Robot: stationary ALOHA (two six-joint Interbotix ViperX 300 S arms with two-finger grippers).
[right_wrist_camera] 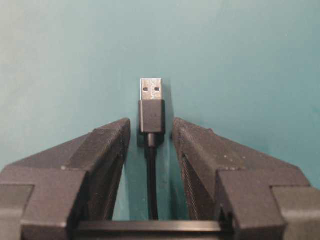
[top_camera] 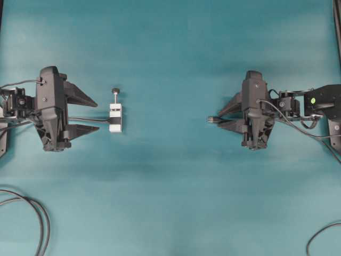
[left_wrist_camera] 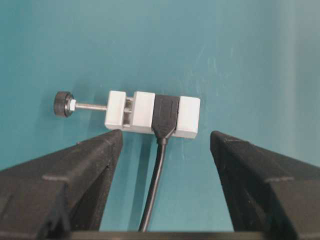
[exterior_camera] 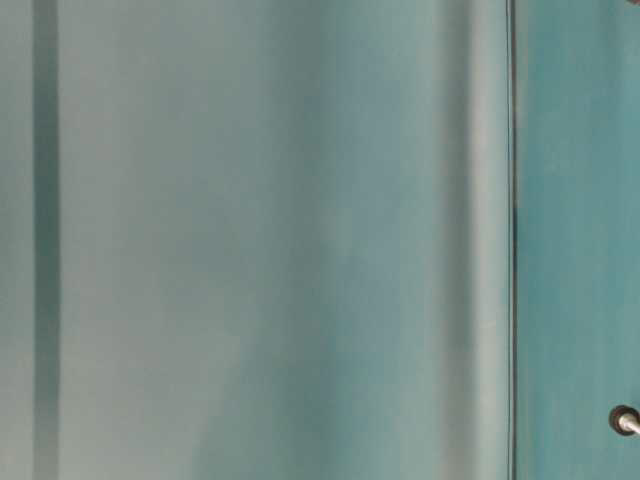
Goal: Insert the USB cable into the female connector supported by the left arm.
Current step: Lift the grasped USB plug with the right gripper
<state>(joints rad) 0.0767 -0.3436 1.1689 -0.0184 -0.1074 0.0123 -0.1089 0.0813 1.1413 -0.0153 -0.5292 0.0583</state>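
female connector (left_wrist_camera: 152, 114) on mat just ahead of spread, empty left gripper (left_wrist_camera: 165, 137) | USB cable (right_wrist_camera: 151, 107) plug between right gripper (right_wrist_camera: 151, 127) fingers, grasp unclear

Two arms low and level, hands facing each other

Left hand (top_camera: 94, 114) at 9 o'clock, fingers spread wide, gripping nothing; right hand (top_camera: 230, 116) at 3 o'clock, fingers (right_wrist_camera: 107, 142) narrower, a gap visible on each side between them.
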